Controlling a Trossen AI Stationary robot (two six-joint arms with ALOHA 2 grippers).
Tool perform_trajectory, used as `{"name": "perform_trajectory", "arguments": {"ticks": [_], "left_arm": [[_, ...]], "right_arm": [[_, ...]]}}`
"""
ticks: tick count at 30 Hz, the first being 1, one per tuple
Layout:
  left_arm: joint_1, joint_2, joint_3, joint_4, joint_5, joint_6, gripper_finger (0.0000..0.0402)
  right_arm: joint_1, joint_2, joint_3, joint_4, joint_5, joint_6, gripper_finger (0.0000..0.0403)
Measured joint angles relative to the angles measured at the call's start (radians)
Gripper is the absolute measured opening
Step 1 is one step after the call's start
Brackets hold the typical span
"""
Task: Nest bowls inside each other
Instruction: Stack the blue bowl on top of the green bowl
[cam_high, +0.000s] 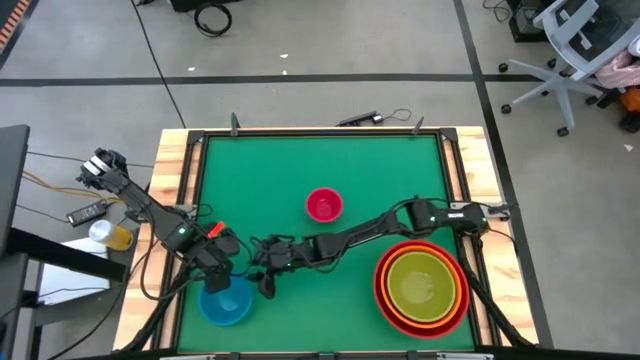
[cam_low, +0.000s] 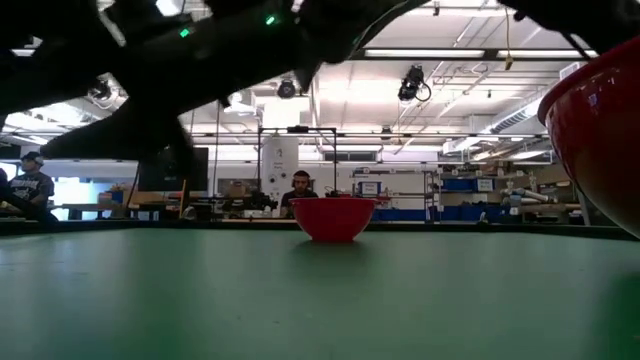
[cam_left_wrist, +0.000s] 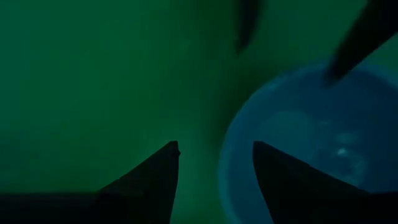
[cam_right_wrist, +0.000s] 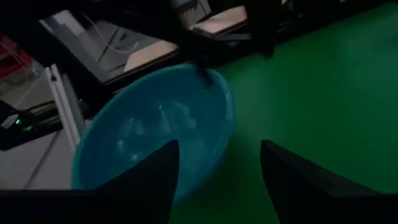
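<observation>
Bowls sat in three spots on the green table (cam_high: 320, 160). Blue bowl (cam_high: 225, 300) was at the near-left corner, right by the table's left edge. Small red bowl (cam_high: 324, 205) stood alone near the middle, upright and empty, well apart from the others; the low view showed it far across the mat with people at desks in the room behind. Nested stack (cam_high: 421, 288) was at the near-right: a yellow-green bowl inside an orange one inside a big red one, whose red wall filled the right edge of the low view.

Left gripper (cam_high: 218, 262) hung over the far rim of the blue bowl. Its wrist view showed two dark fingers (cam_left_wrist: 149, 177) spread apart with bare green mat and the bowl's rim between them, holding nothing; one finger looked to be over the rim, contact hard to judge in the dim light. Right gripper (cam_high: 266, 282) reached across from the right side to just beside the blue bowl's right rim, near the left gripper. Its fingers (cam_right_wrist: 140, 180) were also spread wide, empty, with the bowl's edge in the gap. Blue bowl rested flat on the mat, not lifted.

A wooden border (cam_high: 172, 180) framed the mat.
</observation>
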Motion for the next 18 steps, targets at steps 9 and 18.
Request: {"name": "perform_trajectory", "arguments": {"ticks": [9,18], "left_arm": [[-0.014,0.127,0.000,0.095,0.005,0.068,0.0208],[-0.024,0.246,0.001,0.105,0.077,0.097,0.0208]], "right_arm": [[-0.002,0.133,0.128,-0.017,-0.128,-0.040,0.0253],[-0.005,0.133,0.128,-0.091,-0.090,-0.132,0.0220]]}}
